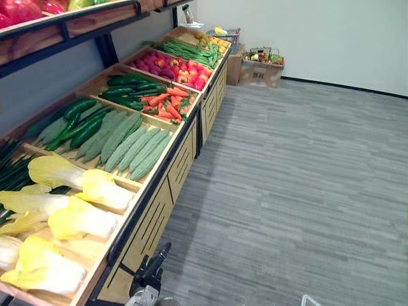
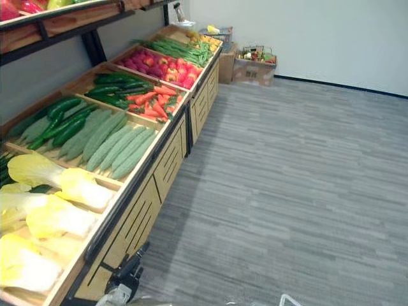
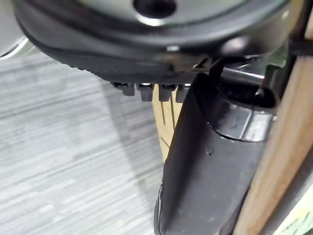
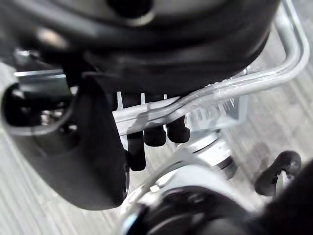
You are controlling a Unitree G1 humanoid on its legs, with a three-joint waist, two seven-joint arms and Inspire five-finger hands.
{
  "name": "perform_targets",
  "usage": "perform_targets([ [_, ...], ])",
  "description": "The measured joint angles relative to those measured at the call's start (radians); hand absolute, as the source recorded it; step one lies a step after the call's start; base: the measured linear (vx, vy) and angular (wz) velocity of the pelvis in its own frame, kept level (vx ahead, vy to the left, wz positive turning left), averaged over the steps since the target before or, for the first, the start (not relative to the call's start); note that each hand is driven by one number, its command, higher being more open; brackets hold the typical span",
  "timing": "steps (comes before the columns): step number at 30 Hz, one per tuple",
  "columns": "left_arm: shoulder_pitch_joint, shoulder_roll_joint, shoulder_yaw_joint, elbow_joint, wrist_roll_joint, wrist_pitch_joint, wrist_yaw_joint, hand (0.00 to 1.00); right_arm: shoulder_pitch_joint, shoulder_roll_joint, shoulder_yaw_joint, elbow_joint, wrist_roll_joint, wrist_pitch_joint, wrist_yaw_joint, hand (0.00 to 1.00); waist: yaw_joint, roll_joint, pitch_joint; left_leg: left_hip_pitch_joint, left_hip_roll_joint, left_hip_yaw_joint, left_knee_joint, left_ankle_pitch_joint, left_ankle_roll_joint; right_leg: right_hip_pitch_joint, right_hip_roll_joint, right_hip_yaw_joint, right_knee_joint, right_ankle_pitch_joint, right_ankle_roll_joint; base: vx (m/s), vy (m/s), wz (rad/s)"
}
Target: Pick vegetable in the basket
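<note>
Grey flooring is stretching away to a white wall, and a long wooden produce stand [image 1: 167, 185] is running down the left side. It is carrying pale cabbages [image 1: 83, 220] nearest, then ridged gourds [image 1: 131, 146] and cucumbers [image 1: 76, 124], with carrots [image 1: 162, 105] farther off. No vegetable is sitting in either hand yet.

The left hand [image 1: 150, 275] is hanging low against the stand's front, below its rim; I cannot tell whether it is released or clenched. The right hand [image 4: 73, 161] is hooking its fingers [image 4: 155, 136] round the wire handle of the basket [image 4: 274, 73], which is hanging near the right, well apart from the stand.

Lifting the left hand straight up is probably risking a knock against the rim. The cabbages are looking smooth and bulky, so a shallow grasp is likely inviting a slip. The basket, hanging from hooked fingers, could be swinging as a vegetable comes across, so a drop could be missing it.
</note>
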Motion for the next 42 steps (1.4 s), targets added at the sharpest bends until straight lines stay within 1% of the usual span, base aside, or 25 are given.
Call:
perform_targets([
  [1,0.001,-0.014,-0.009,0.002,0.0,-0.003,0.0,1.0,-0.005,-0.011,0.004,-0.029,0.007,-0.004,0.001,0.0,0.009,0.028,0.001,-0.009,-0.016,0.015,-0.259,0.08,0.006,0.013,0.008,0.016,-0.002,-0.017,0.054,0.2,0.265,-0.05],
  [2,-0.002,-0.001,-0.019,0.013,0.0,-0.009,0.002,1.0,-0.032,-0.009,0.012,-0.023,0.008,-0.001,-0.004,0.0,0.009,0.024,0.001,0.023,-0.06,0.019,-0.352,0.063,0.017,0.007,-0.011,0.07,0.0,-0.041,0.091,0.22,0.257,0.13],
  [3,-0.009,0.015,-0.036,0.023,0.006,-0.008,0.003,1.0,-0.039,-0.002,0.017,-0.025,0.009,0.003,0.001,0.0,0.01,0.008,0.001,0.042,-0.092,0.025,-0.405,0.083,0.022,0.001,-0.018,0.105,-0.007,-0.042,0.089,0.23,0.192,0.36],
  [4,-0.012,0.032,-0.044,0.029,0.01,-0.002,0.008,1.0,-0.054,0.012,0.024,-0.028,0.007,0.0,0.016,0.0,0.009,-0.021,-0.004,0.07,-0.152,0.029,-0.504,0.128,0.037,-0.013,-0.018,0.153,-0.03,-0.039,0.082,0.21,0.087,0.45],
  [6,-0.029,0.059,-0.08,0.051,0.029,0.046,0.002,1.0,-0.071,0.011,0.039,-0.027,0.005,-0.002,0.014,0.0,0.009,-0.039,-0.003,0.099,-0.203,0.026,-0.576,0.157,0.047,-0.003,-0.023,0.159,-0.052,-0.024,0.072,0.18,0.025,0.35],
  [10,-0.023,0.054,-0.082,0.071,0.029,0.032,0.013,1.0,-0.077,0.006,0.067,-0.022,0.005,-0.025,0.014,0.0,0.009,-0.038,-0.003,0.225,-0.234,0.059,-0.77,0.236,0.029,0.014,-0.032,0.163,-0.043,-0.007,0.069,0.11,0.002,-0.17],
  [13,-0.02,0.042,-0.089,0.095,0.026,-0.007,0.015,1.0,-0.069,-0.001,0.051,-0.004,0.005,-0.043,0.019,0.0,0.005,-0.023,-0.011,0.298,-0.245,0.07,-0.935,0.314,0.014,0.007,-0.01,0.156,-0.04,-0.005,0.068,0.04,-0.022,-0.12],
  [21,-0.02,0.054,-0.131,0.116,-0.006,-0.031,0.02,1.0,-0.08,-0.007,0.073,0.023,-0.007,-0.055,0.021,0.0,0.007,-0.023,-0.012,0.298,-0.256,0.059,-0.941,0.316,0.015,0.007,-0.014,0.127,-0.036,-0.005,0.068,-0.03,-0.001,0.06],
  [22,-0.02,0.074,-0.169,0.13,-0.022,-0.02,0.015,1.0,-0.125,-0.03,0.099,0.064,-0.034,-0.039,0.022,0.0,0.005,-0.025,-0.009,0.289,-0.268,0.017,-0.942,0.305,0.025,-0.014,-0.027,0.07,0.027,-0.005,0.068,-0.15,0.028,0.49],
  [24,-0.02,0.086,-0.195,0.127,-0.022,-0.013,0.008,1.0,-0.136,-0.029,0.1,0.066,-0.034,-0.033,0.022,0.0,0.005,-0.028,-0.005,0.288,-0.269,-0.014,-0.942,0.304,0.027,-0.035,-0.032,0.051,0.092,-0.004,0.07,-0.11,0.042,0.4],
  [26,-0.022,0.091,-0.202,0.124,-0.021,-0.001,-0.007,1.0,-0.151,-0.034,0.097,0.063,-0.033,-0.034,0.022,0.0,0.001,-0.026,0.006,0.276,-0.277,-0.084,-0.942,0.296,0.038,-0.138,-0.056,0.051,0.319,0.005,0.078,-0.08,0.046,0.27],
  [27,-0.022,0.095,-0.214,0.125,-0.021,0.001,-0.01,1.0,-0.154,-0.037,0.088,0.061,-0.033,-0.035,0.024,0.0,-0.003,-0.026,0.007,0.273,-0.277,-0.114,-0.942,0.295,0.038,-0.175,-0.063,0.059,0.396,0.023,0.066,-0.07,0.041,0.65],
  [28,-0.023,0.107,-0.238,0.128,-0.02,0.002,-0.011,1.0,-0.151,-0.027,0.087,0.063,-0.034,-0.03,0.023,0.0,-0.013,-0.033,0.008,0.275,-0.291,-0.168,-0.932,0.272,0.036,-0.225,-0.071,0.081,0.499,0.086,0.012,0.01,0.039,0.97],
  [29,-0.038,0.133,-0.246,0.117,-0.016,0.039,-0.03,1.0,-0.147,-0.018,0.088,0.065,-0.034,-0.026,0.022,0.0,-0.017,-0.072,0.031,0.267,-0.325,-0.167,-0.818,0.244,0.074,-0.251,-0.109,0.105,0.596,0.116,0.04,0.1,0.046,1.21],
  [30,-0.038,0.116,-0.233,0.114,-0.011,0.042,-0.035,1.0,-0.132,-0.031,0.089,0.053,-0.035,-0.023,0.043,0.0,-0.021,-0.041,0.043,0.281,-0.316,-0.195,-0.781,0.177,0.124,-0.296,-0.095,0.12,0.699,0.078,0.052,0.13,0.051,0.86],
  [31,-0.042,0.133,-0.225,0.114,-0.012,0.059,-0.037,1.0,-0.133,-0.007,0.074,0.055,-0.033,-0.022,0.036,0.0,-0.019,-0.07,0.046,0.293,-0.332,-0.201,-0.783,0.169,0.131,-0.299,-0.11,0.149,0.688,0.039,0.052,0.09,-0.003,0.82],
  [32,-0.04,0.119,-0.195,0.111,-0.011,0.047,-0.03,1.0,-0.117,0.019,0.05,0.034,-0.029,-0.028,0.038,0.0,-0.021,-0.063,0.046,0.291,-0.324,-0.247,-0.784,0.168,0.139,-0.31,-0.083,0.171,0.628,-0.007,0.049,0.01,-0.038,0.73],
  [34,-0.037,0.093,-0.141,0.106,-0.008,0.032,-0.03,1.0,-0.105,0.02,0.041,0.021,0.011,-0.023,0.048,0.0,-0.022,-0.044,0.045,0.27,-0.292,-0.296,-0.777,0.168,0.138,-0.31,-0.02,0.239,0.453,-0.027,0.05,-0.02,-0.13,0.77],
  [35,-0.036,0.089,-0.133,0.105,-0.007,0.027,-0.03,1.0,-0.103,0.02,0.038,0.02,0.016,-0.022,0.048,0.0,-0.021,-0.041,0.044,0.265,-0.289,-0.307,-0.776,0.168,0.138,-0.307,-0.01,0.249,0.423,-0.027,0.05,0.0,-0.188,0.75],
  [36,-0.034,0.069,-0.098,0.091,-0.007,0.003,-0.027,1.0,-0.1,0.025,0.034,0.019,0.026,-0.019,0.054,0.0,-0.016,-0.043,0.04,0.237,-0.288,-0.343,-0.773,0.167,0.135,-0.283,0.024,0.312,0.239,-0.037,0.064,0.03,-0.156,0.77],
  [37,-0.029,0.068,-0.083,0.077,-0.008,-0.009,-0.025,1.0,-0.091,0.041,0.036,0.019,0.024,-0.019,0.055,0.0,-0.012,-0.07,0.026,0.209,-0.32,-0.362,-0.779,0.166,0.129,-0.26,0.014,0.353,0.114,-0.098,0.103,0.14,-0.224,1.33],
  [38,-0.048,0.052,-0.065,0.065,-0.006,-0.008,-0.02,1.0,-0.085,0.048,0.026,0.024,0.027,-0.024,0.053,0.0,-0.017,-0.08,0.021,0.123,-0.334,-0.33,-0.574,0.122,0.12,-0.272,-0.009,0.334,0.101,-0.059,0.133,0.16,-0.17,1.23],
  [39,-0.047,0.04,-0.065,0.065,-0.006,-0.008,-0.014,1.0,-0.081,0.042,0.013,0.015,0.037,-0.026,0.053,0.0,-0.017,-0.066,0.021,0.1,-0.319,-0.32,-0.503,0.072,0.117,-0.269,0.002,0.314,0.109,-0.048,0.131,0.21,-0.159,1.34],
  [40,-0.041,0.029,-0.064,0.066,-0.005,-0.008,-0.01,1.0,-0.08,0.023,0.015,0.007,0.042,-0.025,0.056,0.0,-0.014,-0.028,0.026,0.116,-0.283,-0.339,-0.491,0.005,0.073,-0.235,0.034,0.286,0.121,-0.044,0.122,0.13,-0.087,0.92],
  [42,-0.044,0.03,-0.046,0.064,0.015,0.001,0.002,1.0,-0.083,0.021,0.028,0.029,0.04,-0.026,0.036,0.0,0.01,-0.036,0.017,0.154,-0.28,-0.387,-0.516,0.002,0.048,-0.184,0.037,0.237,0.132,-0.055,0.083,0.18,-0.153,0.83],
])
